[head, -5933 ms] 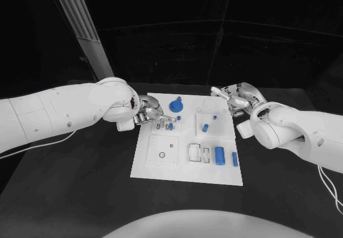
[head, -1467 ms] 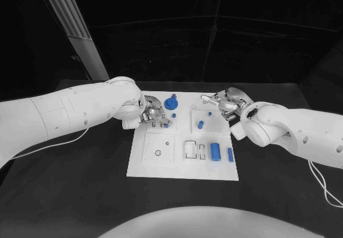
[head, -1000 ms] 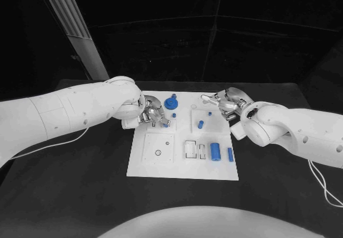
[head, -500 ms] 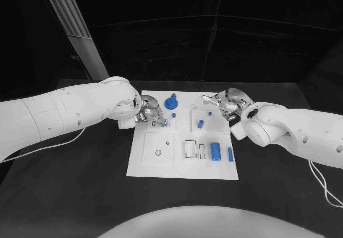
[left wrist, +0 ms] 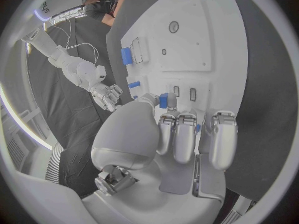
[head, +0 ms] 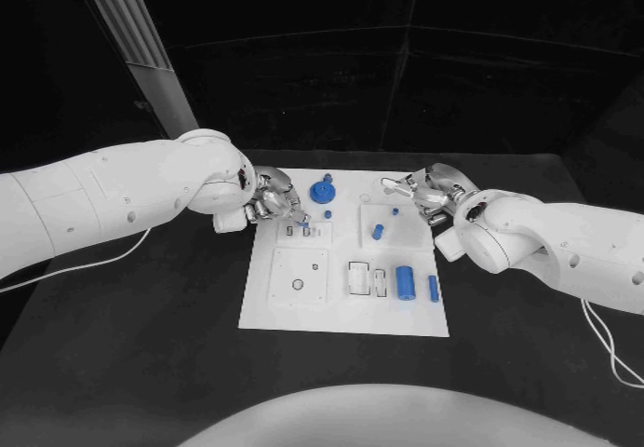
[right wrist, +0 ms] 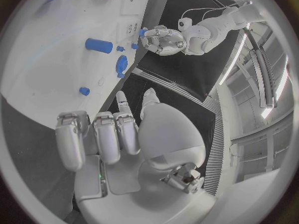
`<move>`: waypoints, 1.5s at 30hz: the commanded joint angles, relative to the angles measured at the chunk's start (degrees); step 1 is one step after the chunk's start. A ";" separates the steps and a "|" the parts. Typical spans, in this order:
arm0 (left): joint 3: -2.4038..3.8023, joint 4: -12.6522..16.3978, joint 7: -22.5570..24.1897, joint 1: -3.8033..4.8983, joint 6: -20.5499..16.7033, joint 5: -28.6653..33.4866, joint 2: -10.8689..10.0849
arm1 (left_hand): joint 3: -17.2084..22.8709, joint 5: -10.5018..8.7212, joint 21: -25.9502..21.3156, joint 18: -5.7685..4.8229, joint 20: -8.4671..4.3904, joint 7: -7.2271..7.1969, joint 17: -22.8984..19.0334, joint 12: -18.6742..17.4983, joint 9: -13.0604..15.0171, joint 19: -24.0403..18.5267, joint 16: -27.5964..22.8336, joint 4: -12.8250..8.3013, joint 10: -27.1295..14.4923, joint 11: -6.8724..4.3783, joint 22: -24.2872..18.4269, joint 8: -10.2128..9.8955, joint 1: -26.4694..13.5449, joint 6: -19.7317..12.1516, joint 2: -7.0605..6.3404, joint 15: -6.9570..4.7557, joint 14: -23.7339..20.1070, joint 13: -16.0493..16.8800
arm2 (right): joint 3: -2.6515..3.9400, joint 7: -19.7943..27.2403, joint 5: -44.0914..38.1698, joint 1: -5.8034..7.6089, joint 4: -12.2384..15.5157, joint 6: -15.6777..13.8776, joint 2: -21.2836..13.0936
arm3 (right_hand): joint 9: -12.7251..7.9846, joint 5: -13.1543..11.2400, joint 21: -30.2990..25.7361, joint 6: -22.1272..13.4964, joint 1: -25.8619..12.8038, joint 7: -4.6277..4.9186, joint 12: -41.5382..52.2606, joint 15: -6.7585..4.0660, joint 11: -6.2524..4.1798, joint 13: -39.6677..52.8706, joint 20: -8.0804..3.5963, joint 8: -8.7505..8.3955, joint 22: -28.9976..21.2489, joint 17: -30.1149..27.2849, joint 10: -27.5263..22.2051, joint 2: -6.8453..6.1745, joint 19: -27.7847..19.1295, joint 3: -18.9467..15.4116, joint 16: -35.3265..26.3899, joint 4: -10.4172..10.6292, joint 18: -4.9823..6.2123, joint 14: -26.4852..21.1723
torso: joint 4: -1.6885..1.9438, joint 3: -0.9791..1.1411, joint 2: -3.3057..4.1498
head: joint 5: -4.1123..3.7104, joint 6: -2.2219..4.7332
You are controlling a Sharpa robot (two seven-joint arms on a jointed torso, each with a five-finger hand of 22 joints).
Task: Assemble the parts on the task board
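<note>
Now the left hand (head: pixel 273 207) pinches a small blue part (left wrist: pixel 163 100) at the board's (head: pixel 343 317) ten o'clock corner; the right hand (head: pixel 427 193), fingers curled on nothing, hovers at its two o'clock.

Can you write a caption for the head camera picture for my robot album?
Two robot hands, left and right, hover at the far end of a white board dotted with blue parts.
</note>
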 commanded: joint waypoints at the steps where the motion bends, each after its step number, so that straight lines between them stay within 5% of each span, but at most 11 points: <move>1: 0.02 0.01 -2.69 0.18 3.42 2.34 0.06 | 1.10 -0.64 0.22 -0.37 -0.33 -0.92 15.09 -0.12 1.48 5.93 0.17 -0.36 5.95 -0.19 15.08 -0.33 0.62 1.52 -0.13 -0.41 5.95 14.98 | 0.02 0.06 -0.35 0.07 0.04 0.35 0.07 | 0.09 0.36 0.19 -0.35 0.59 0.06 0.15 0.05 0.40 15.08 0.34 0.26 15.09 15.10 5.97 0.20 5.94 -0.33 0.14 -0.04 -0.43 5.96 | -0.07 -0.03 0.04 | 0.10 -0.10; 6: 0.02 -0.29 -5.23 0.24 4.49 2.49 0.20 | 3.04 -3.58 0.22 -0.37 -0.43 -0.88 15.09 -0.12 1.94 5.93 0.17 -0.62 5.95 -0.17 15.08 -0.84 1.33 1.99 -0.04 -0.50 5.95 14.98 | 0.02 0.07 -0.35 0.06 0.04 0.37 0.11 | 0.09 0.36 0.19 -0.35 0.59 0.06 0.15 0.05 0.40 15.08 0.34 0.26 15.09 15.10 5.97 0.20 5.94 -0.33 0.14 -0.04 -0.43 5.96 | -0.09 -0.03 0.04 | 0.17 -0.20; 7: 0.02 -0.38 -5.52 0.23 4.65 2.51 0.24 | 3.11 -3.68 0.22 -0.37 -0.43 -0.87 15.09 -0.12 1.96 5.93 0.17 -0.60 5.95 -0.16 15.08 -0.86 1.33 2.01 -0.04 -0.50 5.95 14.98 | 0.02 0.06 -0.35 0.06 0.04 0.38 0.11 | 0.09 0.36 0.19 -0.35 0.59 0.06 0.15 0.05 0.40 15.08 0.34 0.26 15.09 15.10 5.97 0.20 5.94 -0.33 0.14 -0.04 -0.43 5.96 | -0.10 -0.02 0.04 | 0.07 0.21; 45: 0.01 -2.13 -7.65 -0.69 0.74 0.16 3.03 | 4.63 -4.20 0.22 -0.37 -0.40 -0.68 15.09 -0.12 2.47 5.93 0.17 -0.58 5.95 -0.02 15.08 -1.29 1.55 1.46 -0.03 -0.42 5.95 14.98 | 0.02 -0.30 -1.26 -0.04 0.47 0.07 0.12 | 0.09 0.29 0.19 -0.43 0.73 0.06 0.15 0.05 0.40 15.08 0.33 0.41 15.09 15.10 5.97 0.40 5.94 -0.50 0.14 0.09 -0.43 5.96 | -0.10 -0.02 0.06 | -0.10 -0.01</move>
